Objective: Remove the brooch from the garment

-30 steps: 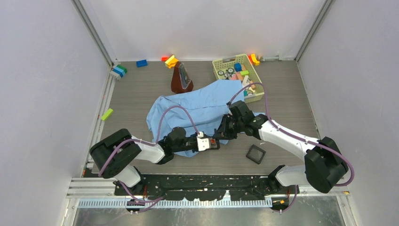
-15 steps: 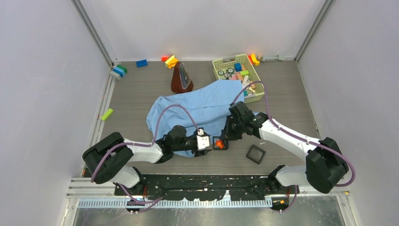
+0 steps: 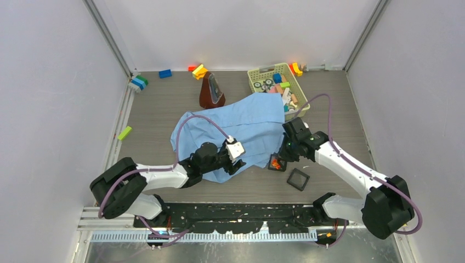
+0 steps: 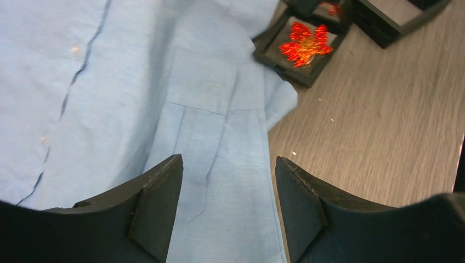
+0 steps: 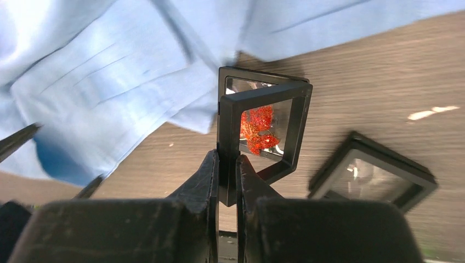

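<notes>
Let go by the left gripper [image 4: 227,164], now spread apart above the shirt [image 3: 241,123]. Pulled right, clear of the cloth: red brooch [image 5: 256,129] in its black frame [image 5: 300,118], clamped in the right gripper [image 5: 227,159], toward the table's [image 3: 164,104] near edge beside a second frame [image 3: 299,179]. Seemingly off the shirt already; just needs setting down.

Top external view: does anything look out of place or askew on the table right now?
Yes. Loose toy blocks lie outside the basket along the far wall, and one green block sits alone at the left edge. The garment lies crumpled, its far corner reaching the basket.
</notes>
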`<control>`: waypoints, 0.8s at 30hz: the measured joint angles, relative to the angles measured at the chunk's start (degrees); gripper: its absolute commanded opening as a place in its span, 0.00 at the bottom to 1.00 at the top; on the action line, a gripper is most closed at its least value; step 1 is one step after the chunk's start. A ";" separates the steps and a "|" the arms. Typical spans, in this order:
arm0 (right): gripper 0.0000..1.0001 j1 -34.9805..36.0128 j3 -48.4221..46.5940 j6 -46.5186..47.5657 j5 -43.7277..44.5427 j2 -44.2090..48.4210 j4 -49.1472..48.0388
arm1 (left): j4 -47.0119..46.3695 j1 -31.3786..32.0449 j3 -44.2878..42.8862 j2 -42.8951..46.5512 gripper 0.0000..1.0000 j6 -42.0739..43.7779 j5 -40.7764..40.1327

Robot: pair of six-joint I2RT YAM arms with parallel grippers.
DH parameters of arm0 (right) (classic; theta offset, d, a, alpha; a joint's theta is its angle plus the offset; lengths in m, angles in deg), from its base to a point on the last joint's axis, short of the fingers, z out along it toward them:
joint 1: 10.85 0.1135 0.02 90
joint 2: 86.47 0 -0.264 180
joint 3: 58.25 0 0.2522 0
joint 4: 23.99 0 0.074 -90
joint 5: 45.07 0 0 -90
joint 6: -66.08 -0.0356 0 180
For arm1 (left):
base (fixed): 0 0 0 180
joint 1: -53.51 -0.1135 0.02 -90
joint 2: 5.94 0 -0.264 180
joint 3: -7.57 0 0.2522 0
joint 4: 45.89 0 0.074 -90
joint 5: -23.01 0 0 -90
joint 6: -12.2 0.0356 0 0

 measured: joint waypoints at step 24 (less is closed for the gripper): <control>0.17 -11.89 -0.37 -1.20 16.44 -6.99 5.60 | 15.72 -6.58 -6.14 3.89 0.66 -14.93 -8.59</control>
